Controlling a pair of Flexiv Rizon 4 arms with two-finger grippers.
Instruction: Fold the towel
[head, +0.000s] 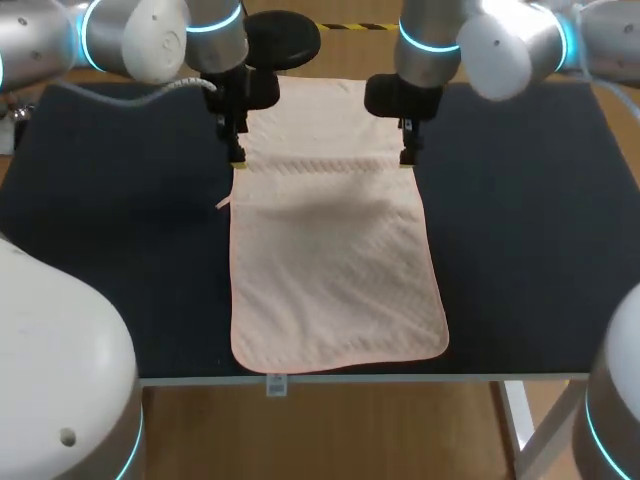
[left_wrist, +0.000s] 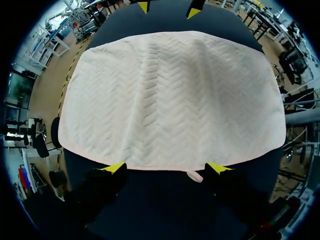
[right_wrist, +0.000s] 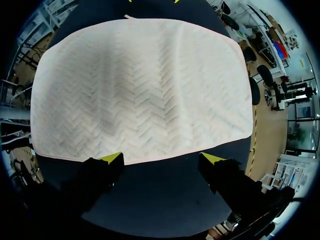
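A pale pink towel with a herringbone weave lies flat and lengthwise on the dark table, from the far edge to the front edge. My left gripper hangs open over the towel's left side edge, about a third of the way from the far end. My right gripper stands open over the right side edge, directly opposite. In the left wrist view the towel spreads ahead of the open gripper, its edge level with the fingertips, and a small loop tag shows there. In the right wrist view the towel edge also lies at the open gripper.
The dark table surface runs wide to the left and right of the towel. The towel's near hem lies close to the table's front edge, where a small white label hangs.
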